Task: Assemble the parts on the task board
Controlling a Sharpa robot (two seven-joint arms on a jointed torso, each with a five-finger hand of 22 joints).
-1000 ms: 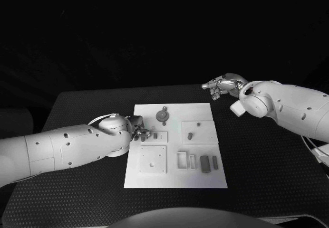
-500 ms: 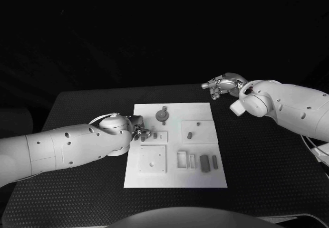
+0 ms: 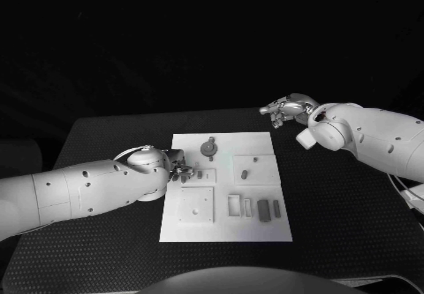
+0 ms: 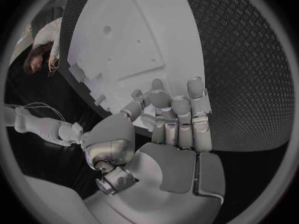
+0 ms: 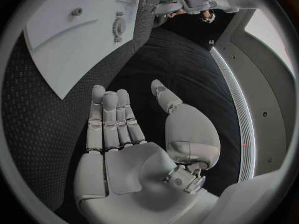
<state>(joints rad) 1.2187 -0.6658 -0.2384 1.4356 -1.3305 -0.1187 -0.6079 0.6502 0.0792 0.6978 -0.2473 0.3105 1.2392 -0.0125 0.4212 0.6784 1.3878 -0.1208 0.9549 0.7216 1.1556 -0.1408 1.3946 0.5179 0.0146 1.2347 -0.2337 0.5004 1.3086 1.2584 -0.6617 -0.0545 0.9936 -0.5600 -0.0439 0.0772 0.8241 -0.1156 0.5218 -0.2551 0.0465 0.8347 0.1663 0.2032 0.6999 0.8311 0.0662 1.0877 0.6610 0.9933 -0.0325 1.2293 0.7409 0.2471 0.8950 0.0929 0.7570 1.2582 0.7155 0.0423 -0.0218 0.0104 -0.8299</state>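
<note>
The left hand (image 3: 181, 172) is at the left edge of the board (image 3: 226, 228), low over a small slot there, with its fingers bent together; a small part may be between the fingertips, but I cannot tell if it grips anything. It probably stays low because a part must go down straight into its seat. The right hand (image 3: 284, 110) is over the table (image 3: 344, 208), beyond the far right corner of the board and well apart from the parts, flat and released with nothing in it, probably to keep the way free. On the board the round part (image 3: 208, 148) lies near the far edge, and two dark bars (image 3: 269, 210) lie side by side near the front right.
</note>
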